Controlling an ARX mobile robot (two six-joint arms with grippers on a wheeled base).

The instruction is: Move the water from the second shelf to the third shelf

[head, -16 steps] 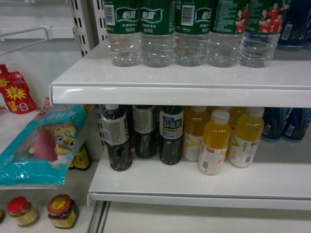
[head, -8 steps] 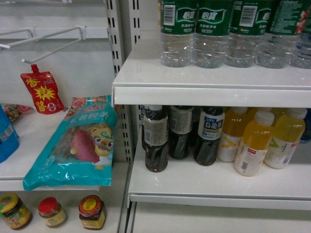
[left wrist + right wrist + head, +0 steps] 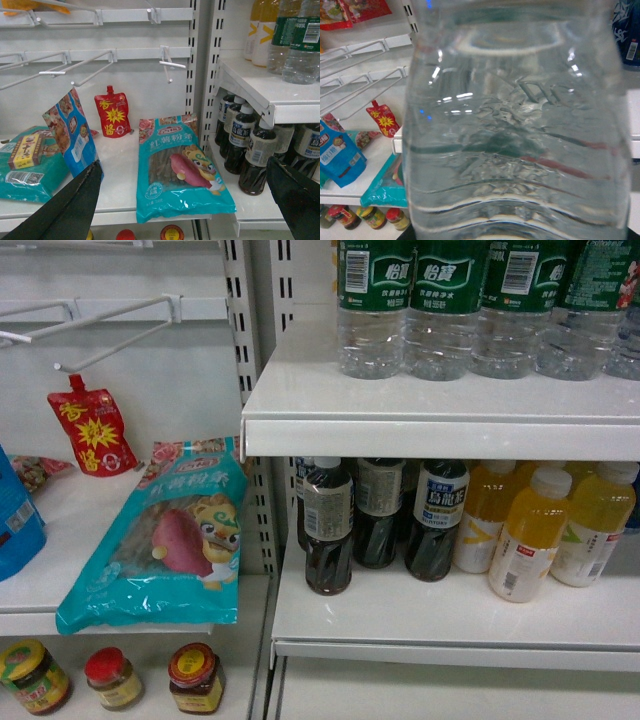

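A clear ribbed water bottle [image 3: 515, 130] fills almost the whole right wrist view, pressed close to the camera. My right gripper's fingers are hidden behind it, and it appears shut on this bottle. In the head view neither gripper shows. There, a row of green-labelled water bottles [image 3: 443, 310] stands on the upper white shelf [image 3: 440, 435]. The shelf below [image 3: 450, 625] holds dark and yellow drinks. My left gripper [image 3: 183, 165] is open wide with nothing between its black fingers [image 3: 75, 205]. It hangs in front of the left bay, with water bottles [image 3: 302, 45] up to its right.
Dark tea bottles [image 3: 328, 530] and yellow drink bottles [image 3: 528, 545] crowd the lower shelf. In the left bay lie a teal snack packet [image 3: 175, 540], a red pouch [image 3: 92, 430] and jars [image 3: 195, 678] below. Wire hooks [image 3: 110, 335] jut out above.
In the head view the whole shelving has slid to the right, most of it in the first half second. More of the left bay, its hooks and jars now shows.
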